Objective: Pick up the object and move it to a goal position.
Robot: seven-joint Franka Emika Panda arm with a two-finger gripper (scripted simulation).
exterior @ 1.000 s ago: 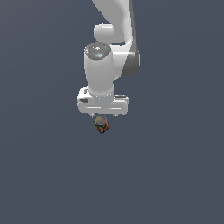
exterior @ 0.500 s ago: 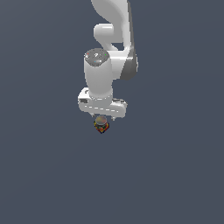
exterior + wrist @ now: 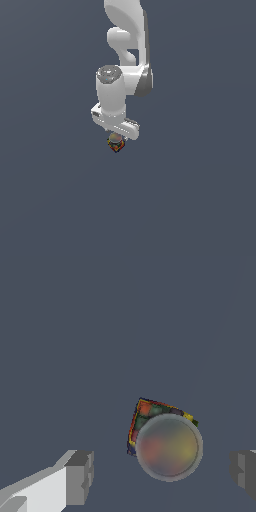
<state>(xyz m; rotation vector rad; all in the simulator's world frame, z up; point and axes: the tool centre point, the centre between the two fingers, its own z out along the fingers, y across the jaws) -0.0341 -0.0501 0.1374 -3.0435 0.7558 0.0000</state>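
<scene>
Wrist view: translucent sphere (image 3: 169, 446) covers much of the object (image 3: 150, 413), only one corner shows. One finger (image 3: 243, 472) cut off by pic edge. Exterior view: gripper (image 3: 116, 139) fingers hidden under white hand; the object there too small for detail.

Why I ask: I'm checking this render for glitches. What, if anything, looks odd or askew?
A blurred translucent sphere overlaps the object, hiding most of it. The object sits skewed and off-center between the gripper's wide-apart fingers, touching neither.
</scene>
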